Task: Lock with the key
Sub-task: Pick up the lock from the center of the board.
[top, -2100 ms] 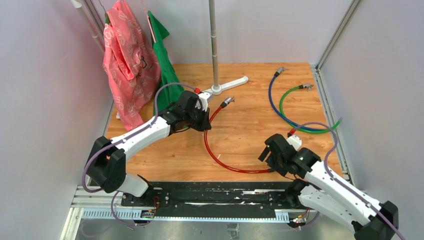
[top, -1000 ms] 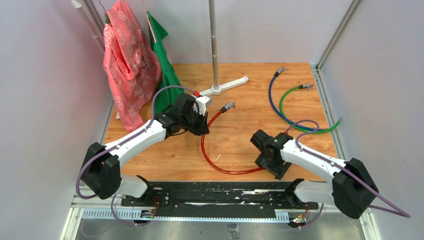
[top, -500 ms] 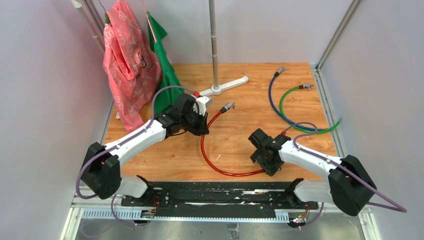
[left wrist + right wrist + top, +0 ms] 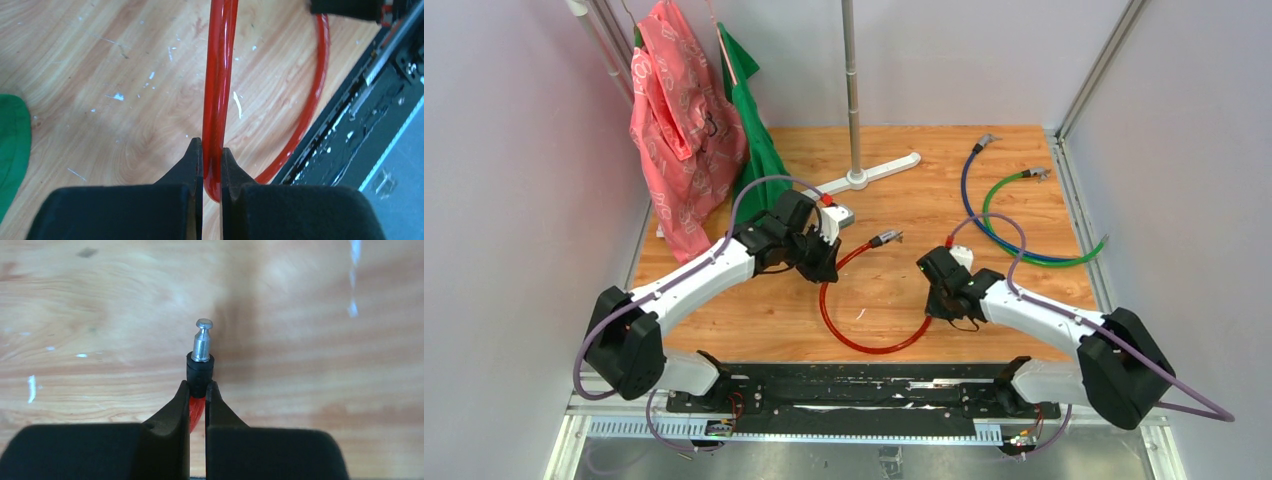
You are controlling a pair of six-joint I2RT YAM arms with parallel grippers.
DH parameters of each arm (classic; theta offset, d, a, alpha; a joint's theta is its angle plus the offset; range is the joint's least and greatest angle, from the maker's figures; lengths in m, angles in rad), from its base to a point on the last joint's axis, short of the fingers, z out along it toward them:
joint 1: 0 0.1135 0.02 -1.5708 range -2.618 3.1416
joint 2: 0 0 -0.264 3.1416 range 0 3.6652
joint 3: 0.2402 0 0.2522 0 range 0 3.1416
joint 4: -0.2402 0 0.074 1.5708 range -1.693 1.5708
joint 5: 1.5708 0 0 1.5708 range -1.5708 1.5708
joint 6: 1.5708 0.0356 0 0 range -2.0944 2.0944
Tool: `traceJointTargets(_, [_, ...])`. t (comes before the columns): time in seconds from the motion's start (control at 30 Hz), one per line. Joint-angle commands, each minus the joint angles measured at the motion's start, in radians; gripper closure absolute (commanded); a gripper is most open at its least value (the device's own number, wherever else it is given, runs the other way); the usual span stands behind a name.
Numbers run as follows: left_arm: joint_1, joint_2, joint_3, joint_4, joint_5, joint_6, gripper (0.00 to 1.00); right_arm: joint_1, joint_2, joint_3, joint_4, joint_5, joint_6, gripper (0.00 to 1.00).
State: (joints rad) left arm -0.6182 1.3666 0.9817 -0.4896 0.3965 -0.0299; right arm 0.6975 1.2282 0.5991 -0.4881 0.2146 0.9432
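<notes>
Two grips are now held over the bench on the red cable, and its loop has been drawn tighter. The left end effector is clamped on the cable's run. The right end effector, wide open a moment ago, has been closed just behind the metal pin, whose long axis points straight out from the fingers. Mating the ends is not yet near. The key cannot be made out, so neither its place nor its heading can be told.

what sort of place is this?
Probably a robot lab test cell: wooden tabletop boxed in by plain panels, two arms bolted at its edge, staged props: red cable, hung garments.
</notes>
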Motion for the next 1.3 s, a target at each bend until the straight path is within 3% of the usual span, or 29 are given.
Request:
traceJointTargets(0.0, [0.002,-0.065,-0.003,-0.073,0.111,0.158,1.0,-0.014,-0.047,-0.034,0.272,-0.046,-0.489,1.0])
traceJointTargets(0.07, [0.003,-0.063,0.003,-0.1,0.1,0.167,1.0,-0.014,-0.068,-0.07,0.354,-0.104,-0.566,1.0])
traceJointTargets(0.27, [0.004,-0.038,-0.035,-0.058,-0.162,0.151,1.0,-0.013,-0.145,-0.155,0.545,-0.305,-0.726,1.0])
traceJointTargets(0.43, [0.003,0.018,-0.065,0.016,-0.167,0.142,1.0,-0.012,-0.156,-0.218,0.678,-0.387,-0.784,1.0])
traceJointTargets(0.63, [0.003,0.177,-0.053,0.016,-0.116,0.133,1.0,-0.013,-0.064,-0.187,0.686,-0.429,-0.784,1.0])
traceJointTargets(0.73, [0.003,0.228,-0.052,0.035,-0.09,0.142,0.79,-0.013,-0.037,-0.176,0.695,-0.454,-0.788,1.0])
traceJointTargets(0.87, [0.002,0.227,-0.039,0.063,-0.088,0.134,0.36,-0.01,-0.022,-0.161,0.685,-0.472,-0.813,1.0])
traceJointTargets(1.03, [0.003,0.163,0.044,-0.004,-0.048,0.18,0.13,0.018,-0.04,-0.15,0.686,-0.528,-0.864,1.0])
traceJointTargets(1.13, [0.003,0.131,0.102,-0.032,0.076,0.162,0.11,0.039,-0.056,-0.151,0.715,-0.555,-0.895,1.0])
traceJointTargets(1.27, [-0.008,0.146,0.085,0.06,0.221,0.04,0.25,0.053,-0.067,-0.147,0.761,-0.564,-0.915,1.0])
